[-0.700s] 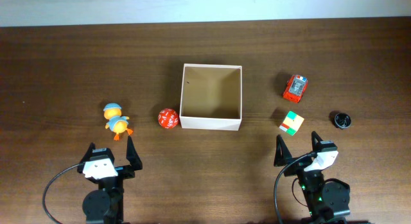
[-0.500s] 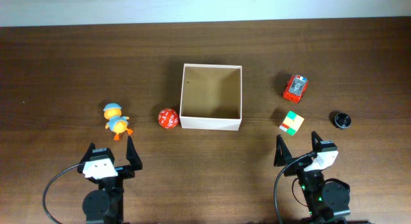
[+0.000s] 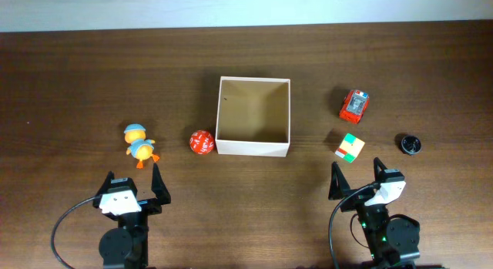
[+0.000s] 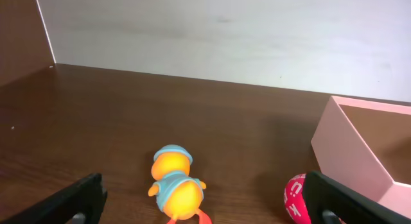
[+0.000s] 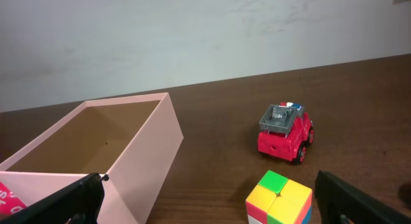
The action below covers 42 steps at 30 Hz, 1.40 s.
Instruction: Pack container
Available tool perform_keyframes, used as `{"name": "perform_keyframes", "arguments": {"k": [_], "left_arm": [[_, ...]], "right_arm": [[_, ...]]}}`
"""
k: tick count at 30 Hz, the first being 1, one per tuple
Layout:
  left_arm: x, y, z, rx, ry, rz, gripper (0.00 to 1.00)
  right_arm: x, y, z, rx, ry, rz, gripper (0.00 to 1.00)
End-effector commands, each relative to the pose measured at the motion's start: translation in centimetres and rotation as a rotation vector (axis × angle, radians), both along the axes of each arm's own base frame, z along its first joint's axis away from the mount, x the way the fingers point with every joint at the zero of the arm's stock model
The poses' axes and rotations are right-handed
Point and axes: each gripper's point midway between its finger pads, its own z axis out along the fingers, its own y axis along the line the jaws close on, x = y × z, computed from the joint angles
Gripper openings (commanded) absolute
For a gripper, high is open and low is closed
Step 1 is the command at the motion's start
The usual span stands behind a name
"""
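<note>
The container, a square white box with a tan inside, stands empty mid-table; it also shows in both wrist views. Left of it lie a red ball and an orange-and-blue duck toy. To its right sit a red toy car, a coloured cube and a small black round thing. My left gripper stands open just short of the duck. My right gripper stands open just short of the cube. Neither holds anything.
A pale wall runs behind the dark wooden table. The arm bases and their cables sit at the near edge.
</note>
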Motion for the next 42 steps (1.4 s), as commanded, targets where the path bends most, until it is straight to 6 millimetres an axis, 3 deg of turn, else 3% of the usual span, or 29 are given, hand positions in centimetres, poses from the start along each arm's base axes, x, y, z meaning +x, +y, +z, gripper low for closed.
{"name": "perform_keyframes", "arguments": {"k": [1,9,18,22,26,31,34,39,42], "left_arm": [[0.0,-0.2,-0.2,0.014,0.0,-0.014,0.99],[0.0,-0.2,-0.2,0.014,0.0,-0.014,0.99],[0.0,-0.2,-0.2,0.014,0.0,-0.014,0.99],[0.0,-0.2,-0.2,0.014,0.0,-0.014,0.99],[0.0,-0.2,-0.2,0.014,0.0,-0.014,0.99],[0.0,-0.2,-0.2,0.014,0.0,-0.014,0.99],[0.0,-0.2,-0.2,0.014,0.0,-0.014,0.99],[0.0,-0.2,-0.2,0.014,0.0,-0.014,0.99],[0.0,-0.2,-0.2,0.014,0.0,-0.014,0.99]], "right_arm": [[0.0,-0.4,-0.2,0.007,-0.002,-0.019,0.99],[-0.2,0.7,1.0,0.015,-0.036,0.043,0.99],[-0.8,0.0,8.4,-0.021,-0.023,0.009,0.99],[1.0,-0.1,11.3,-0.078,0.152,0.0,0.99],[4.1,-0.2,12.4,-0.112,0.409,-0.013,0.99],[8.5,0.4,12.3,-0.147,0.707,-0.001,0.99],[12.1,0.8,11.5,-0.155,0.793,0.002,0.99],[16.4,1.4,6.9,-0.178,0.909,0.027,0.99],[17.8,0.9,3.5,-0.163,0.984,0.005,0.99]]}}
